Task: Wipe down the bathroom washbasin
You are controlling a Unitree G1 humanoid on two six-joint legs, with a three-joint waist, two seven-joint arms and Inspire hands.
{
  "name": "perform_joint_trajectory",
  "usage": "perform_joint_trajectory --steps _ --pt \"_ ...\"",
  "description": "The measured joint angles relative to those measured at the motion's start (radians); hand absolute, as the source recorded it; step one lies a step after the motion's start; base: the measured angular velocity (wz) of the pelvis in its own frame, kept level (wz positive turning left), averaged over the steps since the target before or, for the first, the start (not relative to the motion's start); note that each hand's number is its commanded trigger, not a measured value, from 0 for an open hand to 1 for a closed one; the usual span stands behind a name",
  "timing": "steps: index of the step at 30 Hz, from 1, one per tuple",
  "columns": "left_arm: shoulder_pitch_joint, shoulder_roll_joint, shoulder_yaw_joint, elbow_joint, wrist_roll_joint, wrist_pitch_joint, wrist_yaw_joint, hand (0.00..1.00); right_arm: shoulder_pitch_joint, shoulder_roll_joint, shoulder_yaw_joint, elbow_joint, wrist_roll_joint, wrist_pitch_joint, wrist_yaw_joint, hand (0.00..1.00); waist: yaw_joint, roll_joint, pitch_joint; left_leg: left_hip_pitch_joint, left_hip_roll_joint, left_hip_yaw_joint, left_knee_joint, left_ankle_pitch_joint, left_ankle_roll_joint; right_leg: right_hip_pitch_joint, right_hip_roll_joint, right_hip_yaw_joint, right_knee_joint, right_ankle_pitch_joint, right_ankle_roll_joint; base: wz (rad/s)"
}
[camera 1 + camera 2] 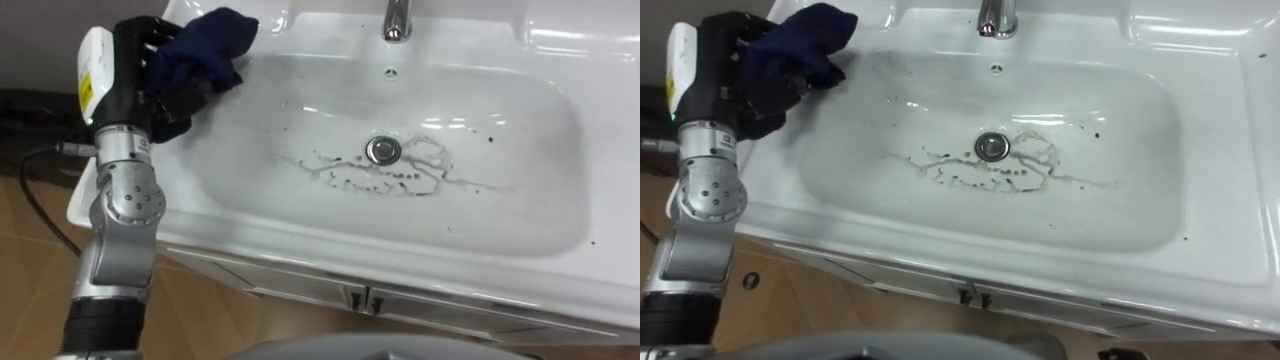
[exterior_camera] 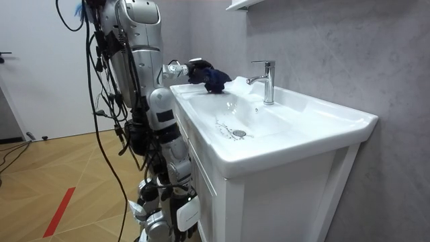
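Observation:
A white basin (image 1: 560,225) (image 1: 1160,215) (image 2: 295,131) lies before me, with a chrome drain (image 1: 383,150) (image 1: 991,146) at its middle and dark crumbly streaks (image 1: 400,180) (image 1: 1010,172) spread around the drain. A chrome tap (image 1: 397,18) (image 1: 996,16) (image 2: 268,81) stands at the back rim. My left hand (image 1: 140,70) (image 1: 725,70) (image 2: 195,67) is over the basin's left back corner, fingers curled round a bunched dark blue cloth (image 1: 210,45) (image 1: 805,45) (image 2: 213,78). The cloth hangs above the rim, left of the streaks.
I stand close against a white vanity cabinet (image 1: 350,295) (image 2: 262,208) with the basin on top. A grey wall (image 2: 336,47) rises behind the tap. Wood floor (image 2: 60,175) lies to my left.

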Motion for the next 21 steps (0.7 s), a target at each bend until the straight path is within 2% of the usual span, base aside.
perform_joint_trajectory --steps 14,21 --pt "0.001 0.001 -0.066 0.000 0.000 0.004 -0.002 1.00 -0.005 0.007 0.028 0.027 0.001 -0.011 -0.008 0.00 -0.006 -0.013 -0.0038 -0.009 -0.001 0.003 0.018 0.000 0.000 0.002 -0.001 -0.004 0.000 0.001 -0.002 0.00" --pt "0.001 0.002 -0.131 0.044 0.003 0.032 -0.044 1.00 -0.004 0.008 0.028 0.020 0.002 -0.008 0.002 0.00 -0.023 -0.021 -0.0027 -0.008 0.000 0.011 0.017 0.000 0.000 0.000 -0.001 0.001 -0.001 0.001 -0.002 -0.01"
